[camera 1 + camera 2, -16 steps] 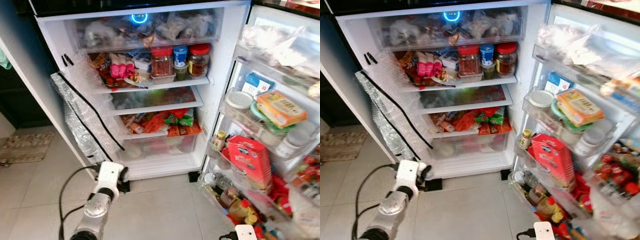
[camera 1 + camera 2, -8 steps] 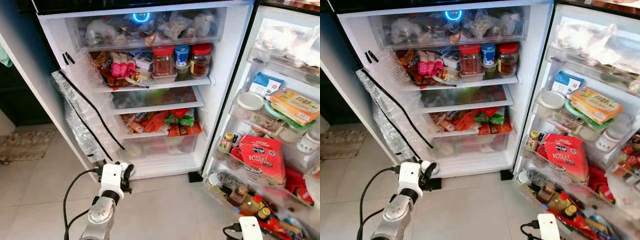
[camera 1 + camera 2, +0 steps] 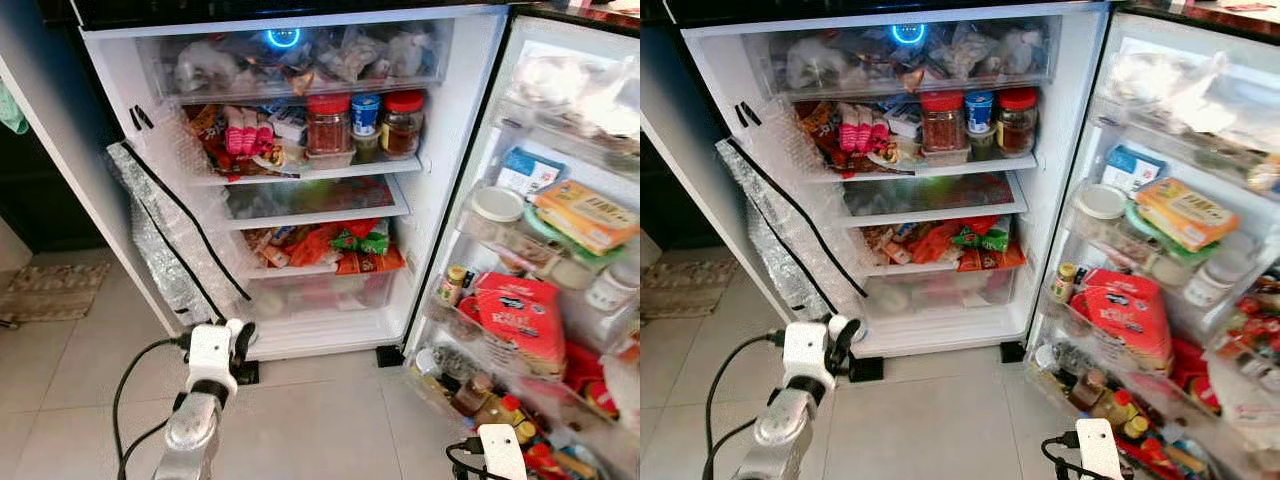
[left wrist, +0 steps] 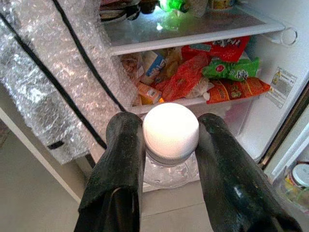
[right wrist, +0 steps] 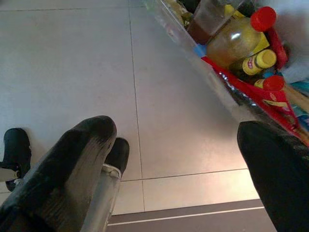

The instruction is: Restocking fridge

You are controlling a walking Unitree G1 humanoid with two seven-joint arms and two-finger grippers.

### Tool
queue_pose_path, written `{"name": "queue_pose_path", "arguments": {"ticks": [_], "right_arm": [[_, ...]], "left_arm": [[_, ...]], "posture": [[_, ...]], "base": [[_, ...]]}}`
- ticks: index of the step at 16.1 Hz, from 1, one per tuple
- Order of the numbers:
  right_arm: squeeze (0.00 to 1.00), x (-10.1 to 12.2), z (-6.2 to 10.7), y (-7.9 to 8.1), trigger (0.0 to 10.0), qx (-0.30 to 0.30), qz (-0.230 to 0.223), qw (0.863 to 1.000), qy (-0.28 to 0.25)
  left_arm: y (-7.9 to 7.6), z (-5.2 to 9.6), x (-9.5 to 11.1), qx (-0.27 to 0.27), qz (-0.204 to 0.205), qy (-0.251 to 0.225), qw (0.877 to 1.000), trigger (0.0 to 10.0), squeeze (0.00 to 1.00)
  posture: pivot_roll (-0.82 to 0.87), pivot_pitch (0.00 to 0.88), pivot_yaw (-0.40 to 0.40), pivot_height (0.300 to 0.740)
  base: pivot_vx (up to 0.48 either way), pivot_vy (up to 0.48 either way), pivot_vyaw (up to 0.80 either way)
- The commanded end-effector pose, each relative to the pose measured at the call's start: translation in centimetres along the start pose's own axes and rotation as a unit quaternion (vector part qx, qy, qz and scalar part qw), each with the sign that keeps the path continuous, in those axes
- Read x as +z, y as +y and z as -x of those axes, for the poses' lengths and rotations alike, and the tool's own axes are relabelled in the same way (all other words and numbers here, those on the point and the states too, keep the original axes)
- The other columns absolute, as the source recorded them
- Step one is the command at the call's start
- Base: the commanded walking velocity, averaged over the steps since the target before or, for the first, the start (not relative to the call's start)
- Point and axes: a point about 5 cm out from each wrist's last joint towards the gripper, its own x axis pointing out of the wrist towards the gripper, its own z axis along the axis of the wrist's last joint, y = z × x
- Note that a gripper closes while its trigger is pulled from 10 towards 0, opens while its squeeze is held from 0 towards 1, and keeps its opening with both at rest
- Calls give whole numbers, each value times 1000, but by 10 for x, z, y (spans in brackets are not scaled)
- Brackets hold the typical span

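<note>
My left gripper (image 4: 169,123) is shut on a clear bottle with a white cap (image 4: 170,130), one black finger (image 4: 120,154) on each side of the neck. In the left eye view that gripper (image 3: 238,340) hangs low in front of the open fridge (image 3: 450,130), near its bottom drawer (image 3: 320,292). My right gripper (image 5: 178,140) is open with nothing between its fingers, above the tiled floor beside the door's lowest shelf of bottles (image 5: 236,43).
The fridge shelves are packed: jars (image 3: 325,122) on the upper shelf, snack packets (image 3: 330,245) lower down. The open door's racks (image 3: 540,300) stand crowded at the right. Bubble wrap (image 3: 160,230) hangs on the fridge's left side. A rug (image 3: 50,290) lies far left.
My left arm has drifted a little to the left with the bottle still gripped. The head view has shifted slightly.
</note>
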Motion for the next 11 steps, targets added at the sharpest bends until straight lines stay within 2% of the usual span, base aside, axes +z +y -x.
{"name": "queue_pose_path", "arguments": {"ticks": [1, 3, 5, 8, 11], "right_arm": [[0, -5, 1, 4, 10000, 6, -7, 1000, 3], [0, -9, 1, 7, 10000, 6, -15, 1000, 3], [0, -14, 2, 7, 10000, 3, -9, 1000, 7], [0, -19, 4, 1, 10000, -2, 24, 1000, 15], [0, -19, 4, -3, 10000, -9, 25, 1000, 8]], "left_arm": [[5, 1, 2, 3, -2, 1, 1000, 10000, 0], [6, 0, 5, -2, -4, -2, 1000, 10000, 0], [3, 4, 7, -5, -5, -8, 1000, 10000, 0], [6, 8, 7, -3, -6, -6, 1000, 10000, 0], [6, 10, 4, -8, -8, 4, 1000, 10000, 0]], "posture": [[29, 0, 33, 740], [21, 13, 46, 740], [36, 34, 41, 740], [41, 75, 29, 740], [-12, 103, 20, 740]], "base": [[0, 0, 0], [0, 0, 0], [249, 0, 0], [271, 0, 0], [277, 0, 660]]}}
